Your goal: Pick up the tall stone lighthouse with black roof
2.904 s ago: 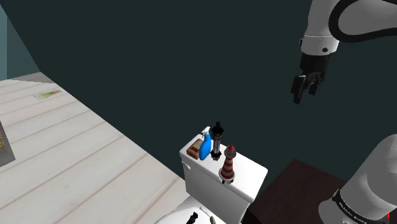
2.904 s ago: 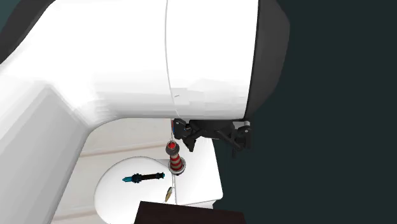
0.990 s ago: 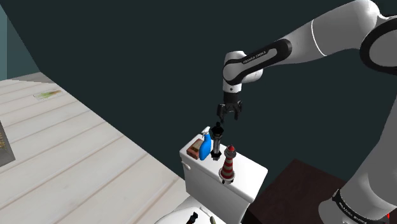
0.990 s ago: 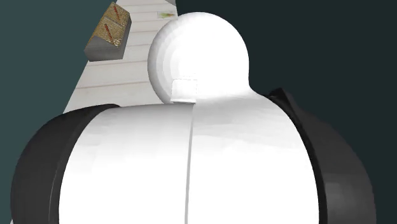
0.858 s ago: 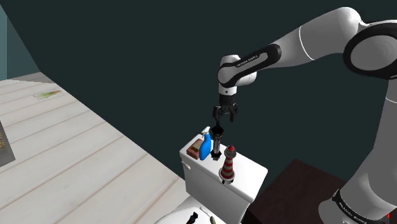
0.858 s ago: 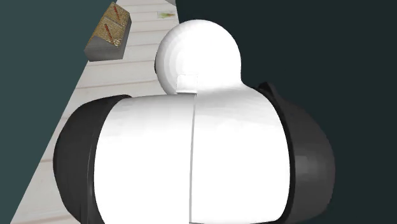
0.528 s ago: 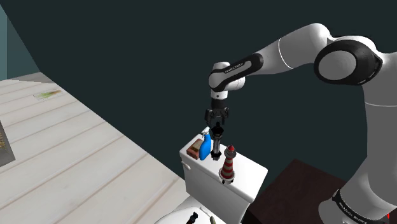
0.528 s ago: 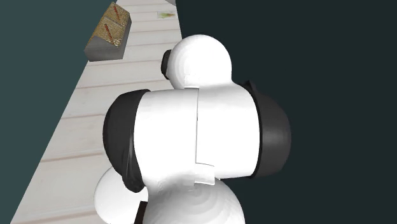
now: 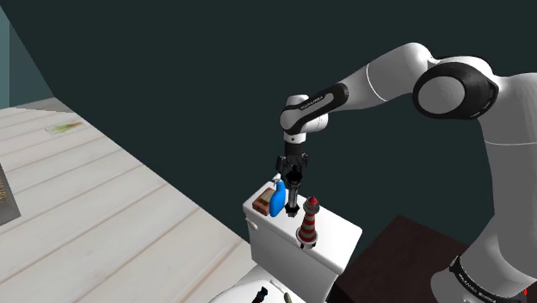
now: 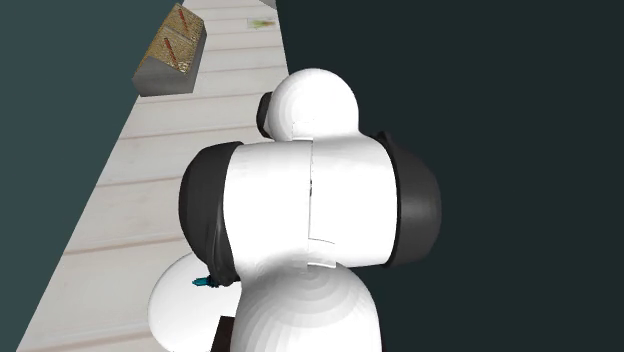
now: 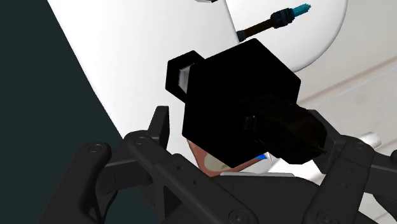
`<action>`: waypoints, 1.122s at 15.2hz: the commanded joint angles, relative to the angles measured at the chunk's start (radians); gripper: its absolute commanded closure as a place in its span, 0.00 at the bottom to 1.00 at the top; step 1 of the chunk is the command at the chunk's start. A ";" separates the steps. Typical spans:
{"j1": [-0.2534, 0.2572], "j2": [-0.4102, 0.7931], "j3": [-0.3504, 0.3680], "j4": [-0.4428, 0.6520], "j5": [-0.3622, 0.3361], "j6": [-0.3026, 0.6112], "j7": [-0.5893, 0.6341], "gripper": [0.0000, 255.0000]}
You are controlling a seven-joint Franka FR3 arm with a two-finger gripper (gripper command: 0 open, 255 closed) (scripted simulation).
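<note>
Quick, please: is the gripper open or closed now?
Gripper: at the black top of the tall lighthouse; open or closed cannot be told.

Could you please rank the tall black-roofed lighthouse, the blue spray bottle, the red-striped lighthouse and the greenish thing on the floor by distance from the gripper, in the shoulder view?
1. tall lighthouse: directly under the gripper.
2. blue spray bottle: beside that lighthouse, on the view's left.
3. red-striped lighthouse: lower right, on the tank.
4. greenish thing: far left, on the floor.

Slim, tall grey lighthouse (image 9: pixel 293 198) with a black roof, standing upright on top of the white toilet tank (image 9: pixel 337 234)
</note>
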 commanded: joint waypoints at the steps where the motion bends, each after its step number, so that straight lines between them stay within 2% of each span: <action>1: 0.000 0.004 0.000 0.000 0.000 0.004 -0.001 0.00; 2: 0.001 0.003 0.000 -0.001 0.001 0.005 -0.001 1.00; 11: 0.000 0.004 0.000 0.000 0.000 0.004 -0.001 1.00; 17: 0.000 -0.044 -0.002 0.010 -0.005 -0.053 0.013 1.00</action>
